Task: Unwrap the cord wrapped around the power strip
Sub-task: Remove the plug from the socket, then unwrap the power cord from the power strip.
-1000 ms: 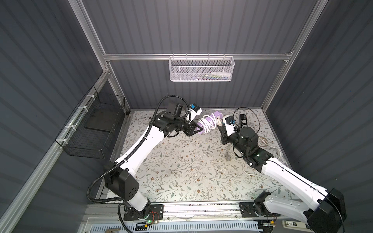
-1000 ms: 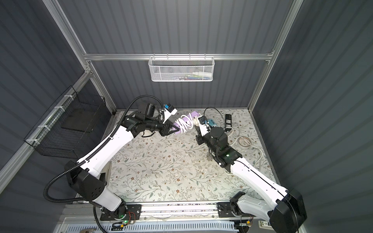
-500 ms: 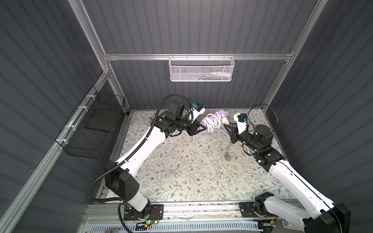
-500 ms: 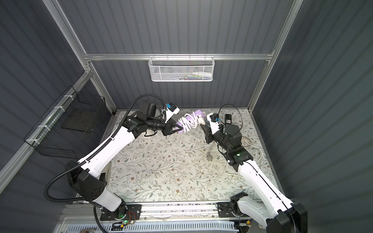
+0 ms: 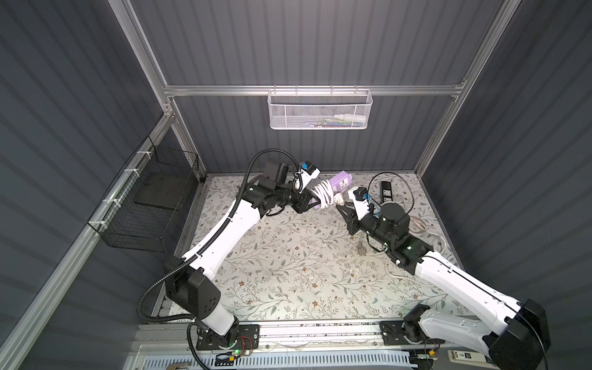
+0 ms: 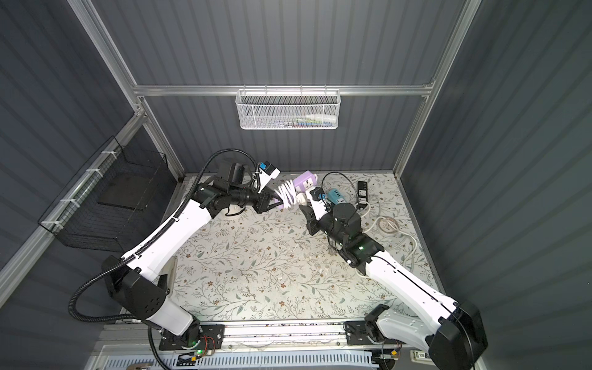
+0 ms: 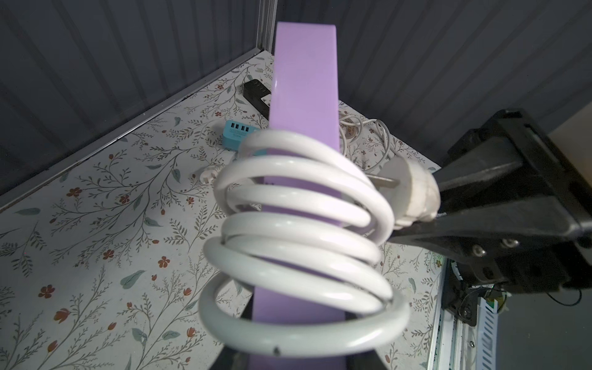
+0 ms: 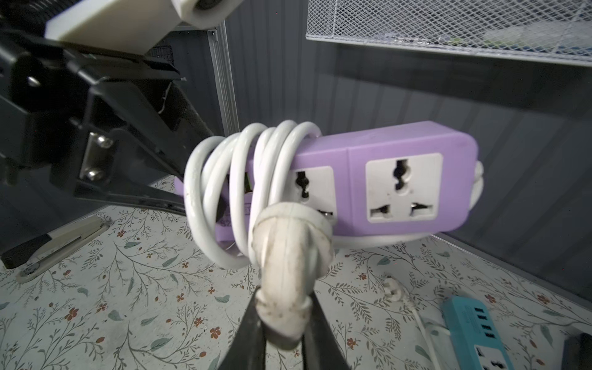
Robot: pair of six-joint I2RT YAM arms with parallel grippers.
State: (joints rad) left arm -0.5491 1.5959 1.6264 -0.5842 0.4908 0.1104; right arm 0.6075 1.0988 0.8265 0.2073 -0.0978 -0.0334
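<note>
Top view: right fingers [image 5: 343, 212] nearer power strip [image 5: 341, 184].

Even overhead light: floral-patterned table mat [image 5: 288, 266] bright, ribbed dark-grey wall panels [image 5: 320, 48] dim, shadows soft. In the left wrist view the coiled white plastic cord [image 7: 288, 224] blurs toward 6 o'clock and carries glare streaks.

The right gripper [image 5: 340, 207], which half a second ago had swung out sideways and stood farther from the power strip [image 5: 341, 184], has come back in, so the coiled cord [image 5: 323, 196] lies just ahead of its fingertips again, the plug [image 5: 339, 200] between them.
</note>
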